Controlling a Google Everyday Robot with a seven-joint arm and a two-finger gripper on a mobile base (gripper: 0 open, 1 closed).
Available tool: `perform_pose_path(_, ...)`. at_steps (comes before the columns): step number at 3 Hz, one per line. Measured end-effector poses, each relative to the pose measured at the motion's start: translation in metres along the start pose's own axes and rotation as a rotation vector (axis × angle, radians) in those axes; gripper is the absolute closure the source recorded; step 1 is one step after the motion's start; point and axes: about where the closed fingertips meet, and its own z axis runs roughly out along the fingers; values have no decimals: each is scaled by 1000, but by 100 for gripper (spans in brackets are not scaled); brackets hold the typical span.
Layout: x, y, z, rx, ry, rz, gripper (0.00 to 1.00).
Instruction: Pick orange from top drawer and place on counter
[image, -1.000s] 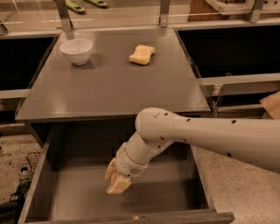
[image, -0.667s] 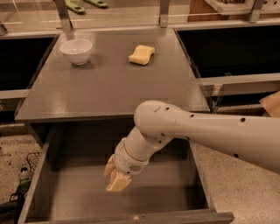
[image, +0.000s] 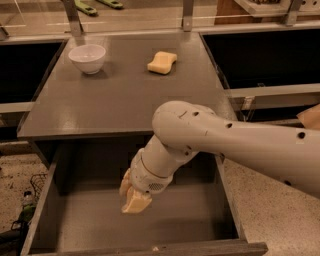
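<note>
Down in the top drawer (image: 192, 216) hangs one claw (image: 134, 196), closed

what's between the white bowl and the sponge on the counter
Just bare counter between the white bowl and sponge, seen in the camera view. The gripper hangs inside the top drawer.

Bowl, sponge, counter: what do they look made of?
The bowl: glossy white, likely ceramic or plastic. The sponge: pale yellow, matte, looks foam. The counter: matte gray, maybe laminate or painted wood. The pincer hangs inside the open top drawer.
</note>
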Motion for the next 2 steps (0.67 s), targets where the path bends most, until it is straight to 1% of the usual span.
perform_pose_path(1, -14, -24, -50, 70, 62, -11, 100)
perform_pose_path(2, -35, -48, -96, 118, 101, -32, 100)
